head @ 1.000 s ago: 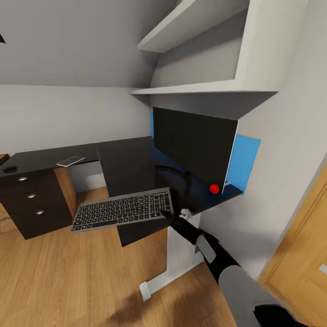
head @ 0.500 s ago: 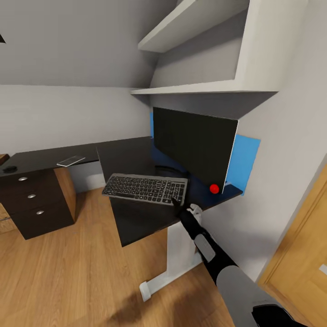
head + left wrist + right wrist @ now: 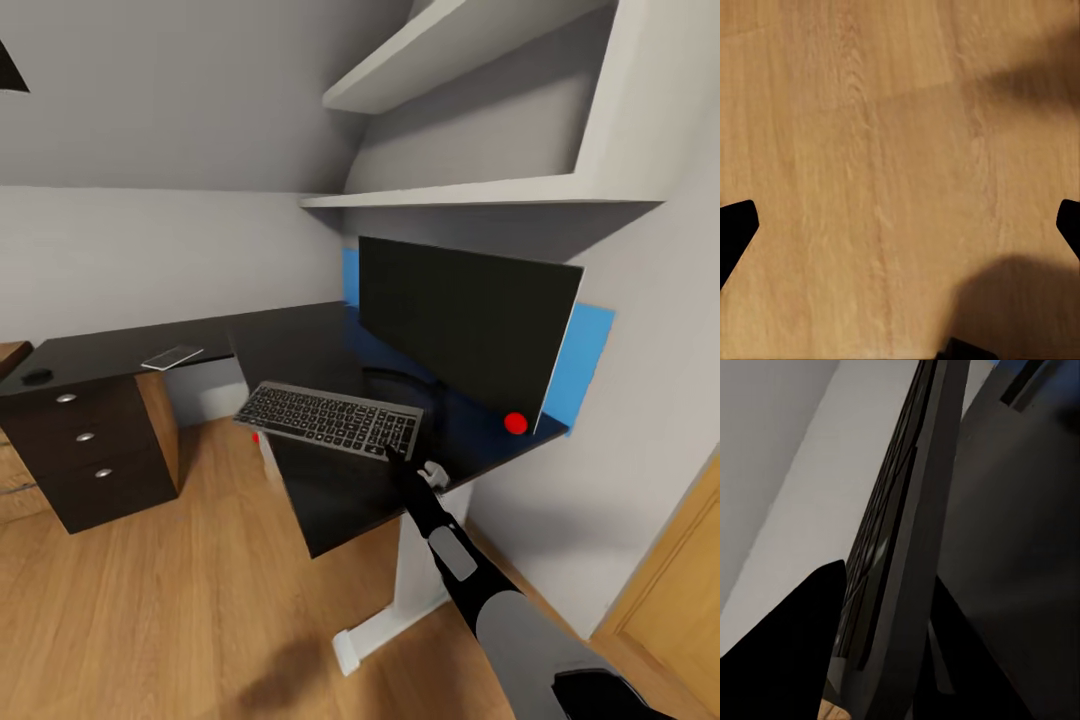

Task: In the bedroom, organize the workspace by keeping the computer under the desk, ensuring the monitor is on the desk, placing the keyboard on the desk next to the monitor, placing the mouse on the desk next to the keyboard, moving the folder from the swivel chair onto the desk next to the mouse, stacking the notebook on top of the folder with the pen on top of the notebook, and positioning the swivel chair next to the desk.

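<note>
**Keyboard is up over the desk, right in front of the monitor**

We've got the keyboard (image 3: pixel 332 420), slim grey with dark keys, held at its near right corner by our right gripper (image 3: pixel 397 456), tilted a bit over the desk (image 3: pixel 300 350). The desk is a glossy black L-shaped top with a white leg and black drawers with silver knobs. The monitor (image 3: pixel 465 325) stands upright on it just behind the keyboard, black screen, red dot at the lower right corner.
</note>
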